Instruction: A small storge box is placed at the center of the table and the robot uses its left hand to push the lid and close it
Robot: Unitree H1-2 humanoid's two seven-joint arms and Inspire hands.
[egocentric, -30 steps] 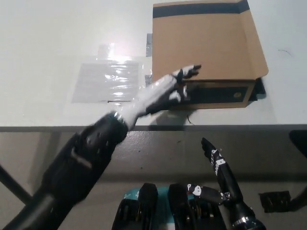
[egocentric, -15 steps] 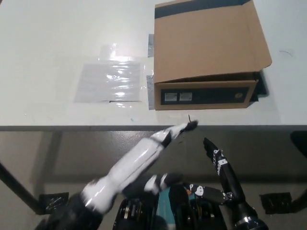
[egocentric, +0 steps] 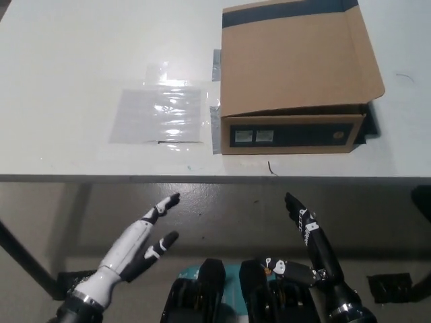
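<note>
On the counter, right of centre: storage box (egocentric: 296,81), brown cardboard with a dark band along its far edge.
Box front: dark panel facing the robot, two pale labels at its left, a small round mark at its right.
Lid: lies slightly raised over the box top, a dark gap under its near edge toward the right; the box is not fully closed.
Contents: hidden under the lid, cannot tell.
Counter (egocentric: 67,67): white; a clear plastic sheet (egocentric: 159,114) lies flat just left of the box, grey tape strips between the two.
Left hand (egocentric: 138,243): white, below the counter's near edge at lower left, well apart from the box, fingers spread and holding nothing.
Right hand (egocentric: 311,235): black, resting low at lower right, below the counter edge, fingers stretched out and empty.
Change from 1.0 s ago: the left hand was then up at the box's front left corner; half a second ago it was already dropping past the counter edge; now it hangs lower and further left. The box looks unmoved apart from a slight shift of the whole view.
</note>
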